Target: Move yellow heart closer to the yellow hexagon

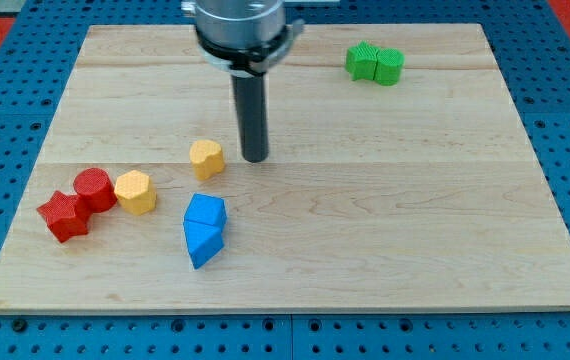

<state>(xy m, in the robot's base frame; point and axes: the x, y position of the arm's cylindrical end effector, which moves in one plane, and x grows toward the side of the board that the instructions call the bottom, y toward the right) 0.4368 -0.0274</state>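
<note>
The yellow heart [206, 158] lies left of the board's middle. The yellow hexagon [135, 191] lies further to the view's left and a little lower, a gap between them. My tip [255, 158] rests on the board just to the right of the yellow heart, with a small gap, not clearly touching it.
A red cylinder [94, 188] touches the hexagon's left side, and a red star [63, 215] sits at its lower left. Two blue blocks [204, 229] lie together below the heart. Two green blocks [375, 64] sit at the top right. The wooden board [385, 220] lies on a blue pegboard.
</note>
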